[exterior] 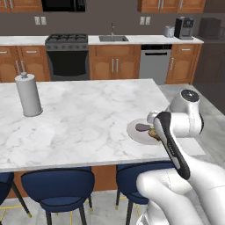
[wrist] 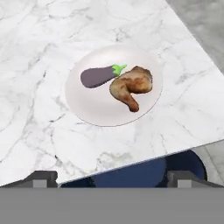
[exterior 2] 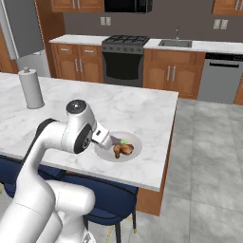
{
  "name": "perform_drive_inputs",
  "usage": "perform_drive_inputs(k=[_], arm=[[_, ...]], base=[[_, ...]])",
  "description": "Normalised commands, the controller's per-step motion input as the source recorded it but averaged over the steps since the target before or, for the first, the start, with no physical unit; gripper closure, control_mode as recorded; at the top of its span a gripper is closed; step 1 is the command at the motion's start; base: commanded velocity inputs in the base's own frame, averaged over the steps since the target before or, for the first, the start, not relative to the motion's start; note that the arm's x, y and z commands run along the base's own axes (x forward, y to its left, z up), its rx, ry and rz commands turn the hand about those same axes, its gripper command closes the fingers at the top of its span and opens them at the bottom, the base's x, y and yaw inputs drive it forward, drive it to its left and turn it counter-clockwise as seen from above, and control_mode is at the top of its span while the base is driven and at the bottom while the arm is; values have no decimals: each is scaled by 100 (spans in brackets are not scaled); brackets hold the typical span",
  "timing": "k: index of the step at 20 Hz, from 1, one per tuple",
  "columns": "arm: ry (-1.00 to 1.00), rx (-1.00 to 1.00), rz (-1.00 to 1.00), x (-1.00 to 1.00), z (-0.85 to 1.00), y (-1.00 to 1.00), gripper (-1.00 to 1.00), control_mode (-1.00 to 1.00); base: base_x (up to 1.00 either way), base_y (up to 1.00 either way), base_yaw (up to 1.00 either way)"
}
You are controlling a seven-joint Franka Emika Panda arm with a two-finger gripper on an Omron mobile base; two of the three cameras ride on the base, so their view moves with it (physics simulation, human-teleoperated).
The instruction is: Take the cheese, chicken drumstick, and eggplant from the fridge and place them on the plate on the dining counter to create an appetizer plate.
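Note:
A round pale plate (wrist: 100,109) sits near the corner of the white marble dining counter (wrist: 43,131). A dark purple eggplant (wrist: 98,76) with a green stem lies on it. Beside the eggplant, touching its stem end, lies the brown chicken drumstick (wrist: 129,87). My gripper (wrist: 113,177) hangs above the plate's near side, open, with nothing between its fingers. From the left base the plate (exterior: 136,132) and eggplant (exterior: 143,127) are partly hidden behind my arm. The right base view shows the drumstick (exterior 2: 122,150) just past my hand. The cheese is out of view. The grey fridge (exterior 2: 26,23) stands far left.
A grey paper towel roll (exterior: 28,94) stands on the island's far left. Blue stools (exterior: 57,184) line the near edge below the plate. The counter's right edge runs close past the plate (exterior 2: 135,140). Stove (exterior: 67,41) and sink (exterior: 113,38) are on the back wall.

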Motion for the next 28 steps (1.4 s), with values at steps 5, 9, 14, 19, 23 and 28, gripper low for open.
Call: perform_drive_inputs(k=[5,9,14,19,23,28], arm=[[17,-17,40,-41,89,35,-100,-100],[22,-26,11,-57,86,36,-100,-100],[2,-20,0,-89,44,7,-100,-100],[0,-13,0,-88,37,0,-100,-100],[0,-4,0,-47,2,-1,-100,100],[0,0,0,0,0,0,-100,100]], base=[[0,0,0],[0,0,0],[0,0,0],[0,0,0],[-42,-11,0],[-97,-11,0]])
